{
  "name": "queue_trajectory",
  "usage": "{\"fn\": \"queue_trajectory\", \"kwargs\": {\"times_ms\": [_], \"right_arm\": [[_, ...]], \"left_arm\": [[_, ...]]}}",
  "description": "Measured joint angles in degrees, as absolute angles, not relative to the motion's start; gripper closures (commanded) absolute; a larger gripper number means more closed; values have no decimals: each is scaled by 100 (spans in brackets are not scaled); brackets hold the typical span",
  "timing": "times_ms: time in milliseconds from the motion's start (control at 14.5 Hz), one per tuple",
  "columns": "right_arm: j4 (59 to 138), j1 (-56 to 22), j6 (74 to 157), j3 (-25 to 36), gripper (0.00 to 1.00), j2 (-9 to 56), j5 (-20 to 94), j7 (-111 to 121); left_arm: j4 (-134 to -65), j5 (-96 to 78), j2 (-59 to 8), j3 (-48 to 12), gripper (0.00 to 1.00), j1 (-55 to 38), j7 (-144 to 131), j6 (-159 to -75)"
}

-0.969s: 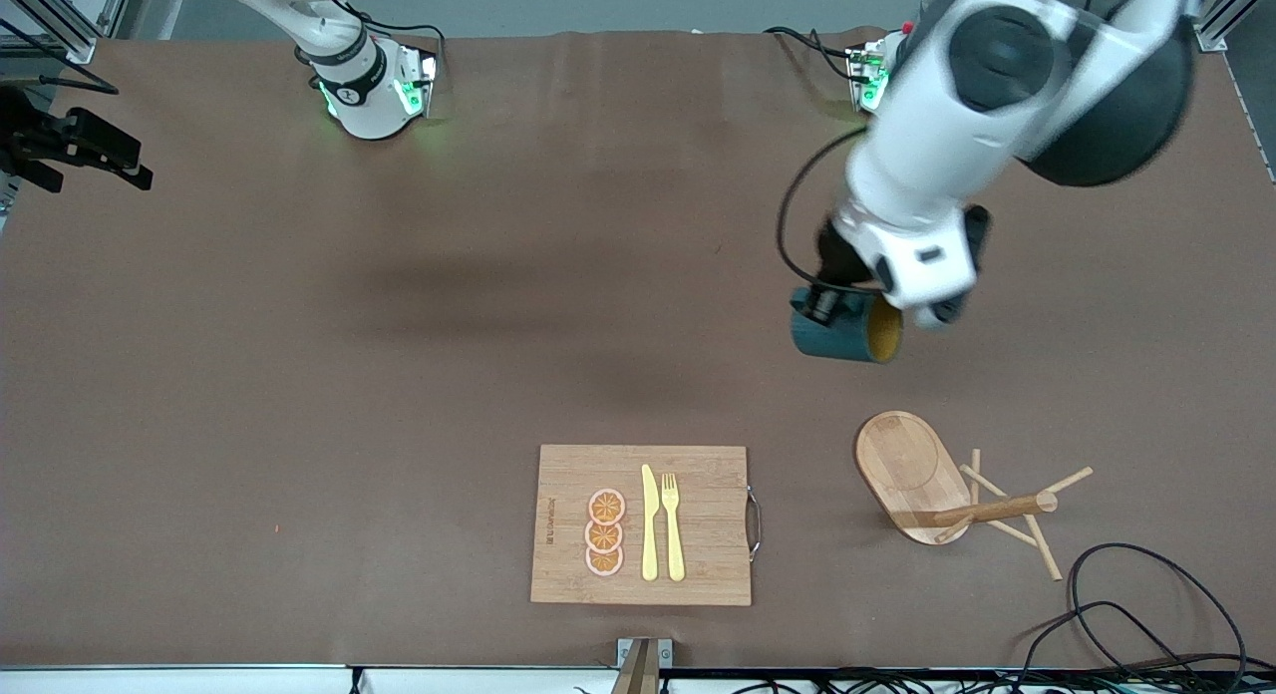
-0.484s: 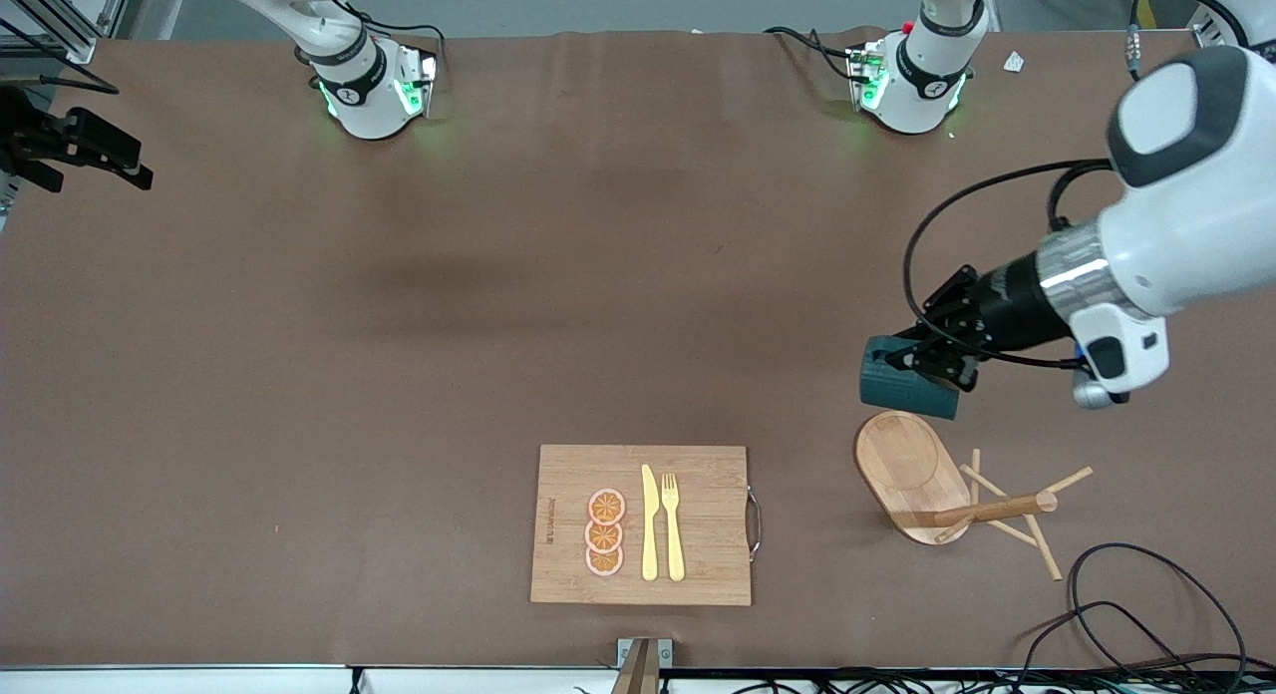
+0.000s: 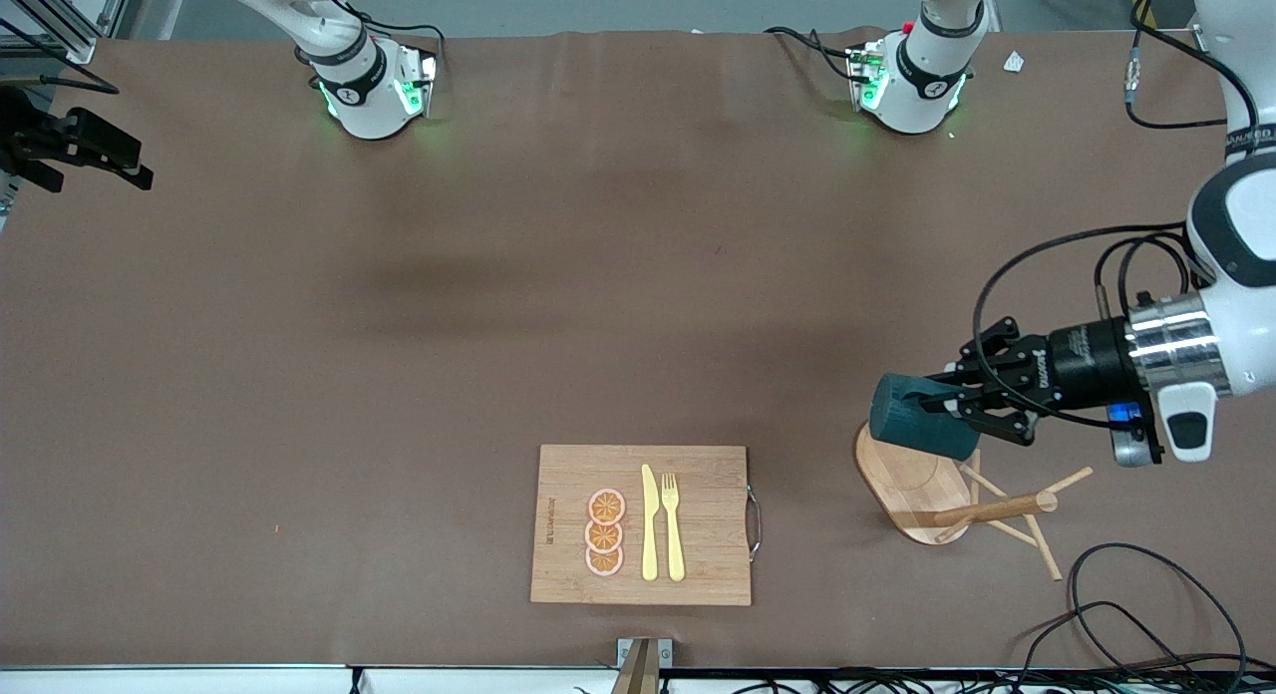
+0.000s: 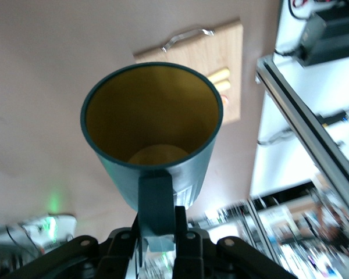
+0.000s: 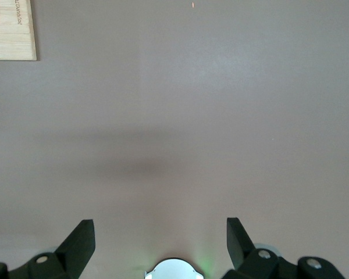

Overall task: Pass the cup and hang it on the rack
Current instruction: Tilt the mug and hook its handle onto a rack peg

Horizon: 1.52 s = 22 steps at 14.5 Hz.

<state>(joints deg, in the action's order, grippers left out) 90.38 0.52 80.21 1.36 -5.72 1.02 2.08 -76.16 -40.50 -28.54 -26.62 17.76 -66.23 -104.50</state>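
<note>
Since a second ago the left gripper (image 3: 947, 407), pinching the cup (image 3: 919, 430) by its handle, has swung down to the rack (image 3: 912, 472) at lower right, nearing hanging, while the right gripper (image 5: 160, 241) waits, spread wide and empty.

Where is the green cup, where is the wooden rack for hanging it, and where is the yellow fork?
cup (image 3: 917, 425), front view, on its dark teal side wall.
rack (image 3: 902, 455), front view, on the bare oval base.
fork (image 3: 673, 529), front view, on the handle, lying on the cutting board.

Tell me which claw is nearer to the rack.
Left. The left claw holds the cup by its handle over the rack, above the base. The right claw is open over bare table, out of the front view.
</note>
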Motion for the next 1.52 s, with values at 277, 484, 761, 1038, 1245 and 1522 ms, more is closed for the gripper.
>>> {"fn": "queue_trajectory", "kwargs": {"times_ms": [277,484,761,1038,1245,1522], "right_arm": [[9038,52,8012,139,0,-572,107,171],[9038,52,8010,139,0,-572,108,167],[9039,52,8009,139,0,-572,109,167],[9039,52,7991,139,0,-572,109,167],[9039,52,7984,138,0,-572,109,167],[9039,52,7984,136,0,-572,109,167]], "left_arm": [[-7614,-4621,-3268,-2659,100,1999,-6139,-10452],[-7605,-4880,-3430,-2660,100,2035,-6066,-10468],[-7580,-4951,-3551,-2660,100,2116,-6066,-10476],[-7563,-4952,-3658,-2659,100,2138,-6066,-10478],[-7556,-4953,-3768,-2659,100,2161,-6012,-10479],[-7551,-5013,-3903,-2658,100,2279,-5814,-10485]]}}
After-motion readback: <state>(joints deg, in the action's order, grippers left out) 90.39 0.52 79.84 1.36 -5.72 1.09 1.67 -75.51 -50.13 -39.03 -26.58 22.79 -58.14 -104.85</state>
